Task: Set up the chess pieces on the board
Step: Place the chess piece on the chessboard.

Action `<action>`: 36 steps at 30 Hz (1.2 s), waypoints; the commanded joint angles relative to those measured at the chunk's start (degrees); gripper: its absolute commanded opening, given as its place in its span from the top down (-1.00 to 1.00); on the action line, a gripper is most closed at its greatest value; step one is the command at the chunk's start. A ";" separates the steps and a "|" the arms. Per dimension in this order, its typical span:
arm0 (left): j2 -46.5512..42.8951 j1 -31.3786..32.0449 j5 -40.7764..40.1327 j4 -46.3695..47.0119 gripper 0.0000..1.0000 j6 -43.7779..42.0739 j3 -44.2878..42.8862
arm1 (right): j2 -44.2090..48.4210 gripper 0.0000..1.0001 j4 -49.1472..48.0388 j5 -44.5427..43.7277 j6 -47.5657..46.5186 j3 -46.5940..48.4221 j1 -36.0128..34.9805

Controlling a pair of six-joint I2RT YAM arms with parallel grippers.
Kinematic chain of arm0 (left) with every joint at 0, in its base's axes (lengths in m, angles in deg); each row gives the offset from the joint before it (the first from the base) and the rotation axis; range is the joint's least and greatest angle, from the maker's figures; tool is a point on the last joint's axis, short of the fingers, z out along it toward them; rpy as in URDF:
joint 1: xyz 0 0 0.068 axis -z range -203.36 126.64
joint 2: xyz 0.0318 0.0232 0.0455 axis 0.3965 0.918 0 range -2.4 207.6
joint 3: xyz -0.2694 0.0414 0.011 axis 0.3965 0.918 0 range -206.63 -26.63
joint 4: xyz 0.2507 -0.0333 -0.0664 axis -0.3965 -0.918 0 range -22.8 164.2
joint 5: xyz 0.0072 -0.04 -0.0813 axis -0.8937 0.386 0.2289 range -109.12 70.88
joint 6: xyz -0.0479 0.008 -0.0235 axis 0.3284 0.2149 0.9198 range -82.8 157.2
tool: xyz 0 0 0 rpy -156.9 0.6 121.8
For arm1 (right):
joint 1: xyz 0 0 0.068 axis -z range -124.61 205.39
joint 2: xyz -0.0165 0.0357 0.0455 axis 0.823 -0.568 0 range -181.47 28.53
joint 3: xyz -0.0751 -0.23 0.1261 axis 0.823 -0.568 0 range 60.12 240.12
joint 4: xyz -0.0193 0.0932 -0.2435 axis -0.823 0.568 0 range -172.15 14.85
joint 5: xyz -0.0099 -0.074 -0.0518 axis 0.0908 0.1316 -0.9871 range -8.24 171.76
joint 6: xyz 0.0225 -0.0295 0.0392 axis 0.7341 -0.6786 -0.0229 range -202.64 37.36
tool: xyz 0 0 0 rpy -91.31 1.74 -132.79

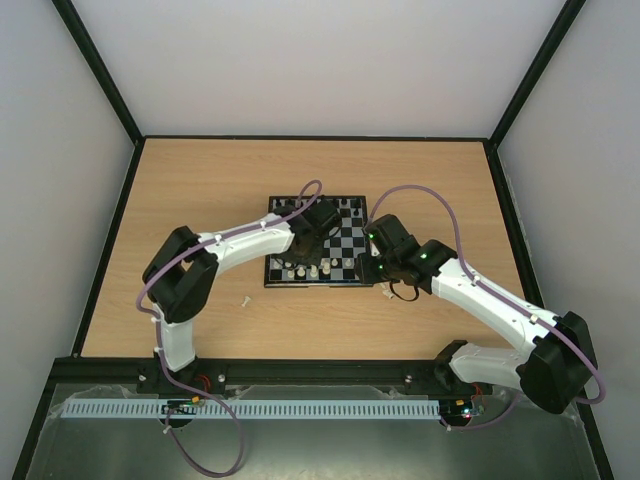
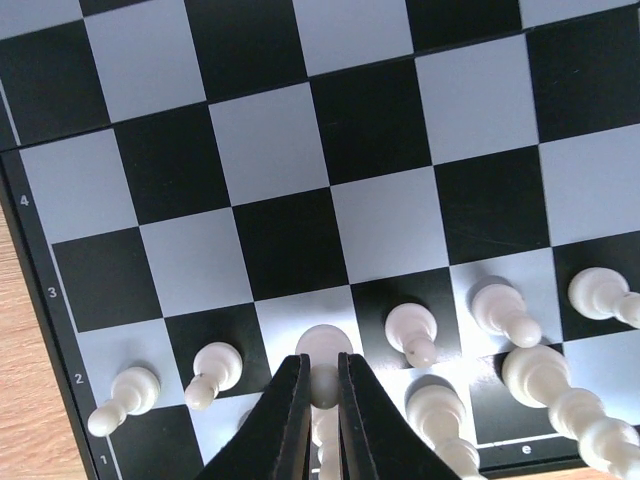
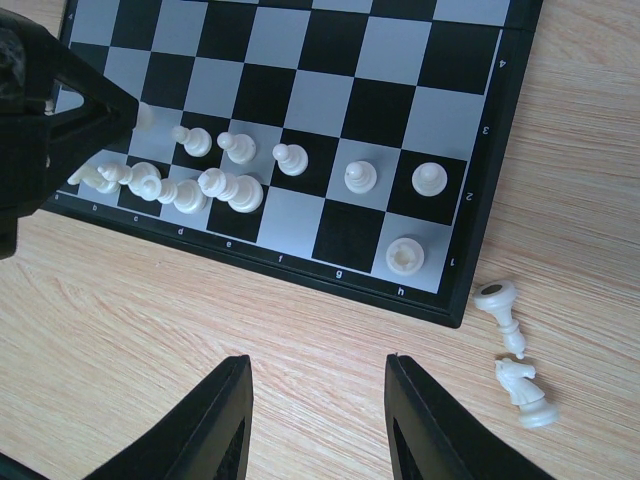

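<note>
Left gripper [image 2: 320, 364] clamped on pawn [image 2: 324, 340] at row 2 of board [image 2: 270, 150]: centre on square, lower straight, release. Right gripper [image 3: 315, 400] open, empty.

Some chess pieces [image 2: 445, 430] partly beyond the left wrist view's bottom edge

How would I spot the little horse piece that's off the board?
Start at the corner of the chessboard by the letter h. Two cream pieces lie on the table just outside it. The knight is the one farther from the board, with a horse's head; its neighbour has a slim pointed top.
</note>
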 commanded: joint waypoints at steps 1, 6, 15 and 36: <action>1.43 -0.72 0.49 0.41 0.93 -0.81 1.37 | 0.87 0.26 1.15 0.03 -0.39 -0.74 -0.28; 1.62 -0.81 0.76 0.84 0.93 -0.90 1.97 | 0.78 0.25 1.14 0.02 -0.39 -0.69 -0.30; 2.07 -0.85 0.73 1.44 0.91 -0.80 3.20 | 0.69 0.26 1.06 -0.05 -0.34 -0.82 -0.31; -1.18 -0.84 -2.28 -2.04 0.48 -0.98 -2.59 | 0.51 0.25 1.06 0.10 -0.39 -0.76 -0.33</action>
